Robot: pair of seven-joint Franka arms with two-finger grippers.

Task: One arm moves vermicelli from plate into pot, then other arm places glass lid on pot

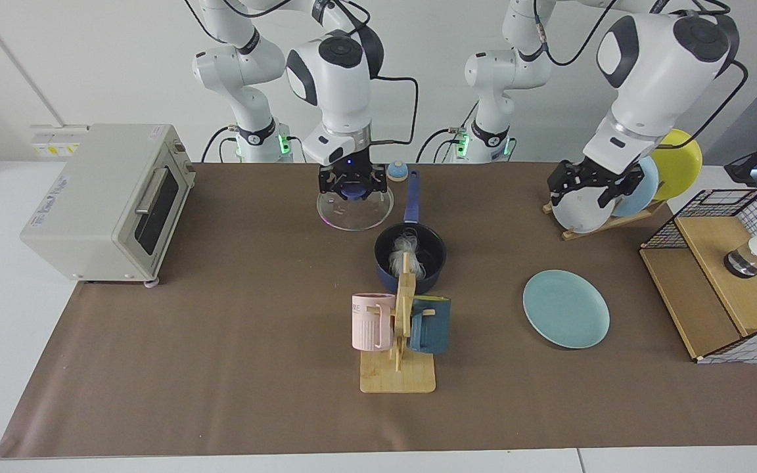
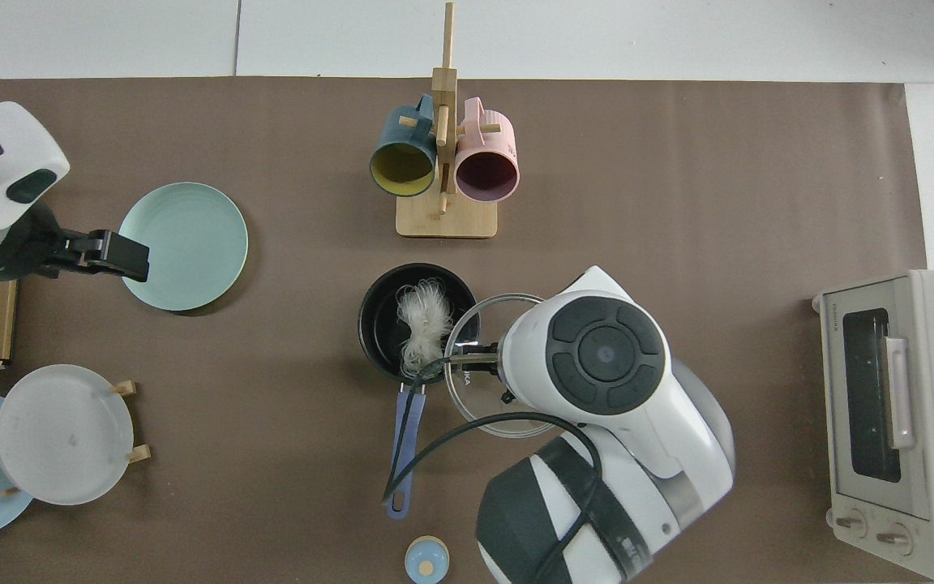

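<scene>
A clear, glossy round glass lid (image 1: 355, 211) hangs at the dark navy saucepan's (image 1: 410, 257) ten o'clock. Matt brown paper (image 1: 221, 341) covers the table; the mug stand (image 1: 399, 368) is pale wood.

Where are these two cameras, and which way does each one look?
Facing view: sits across the table, looking at both arms' bases; right gripper carries the glass lid beside the pot, left gripper hangs raised before the plate rack.
Top view: looks straight down; the lid-carrying arm hides the right gripper, left gripper shows at the plate's edge.
Shared: pot, lid, vermicelli, plate, mug stand, toaster oven.
</scene>
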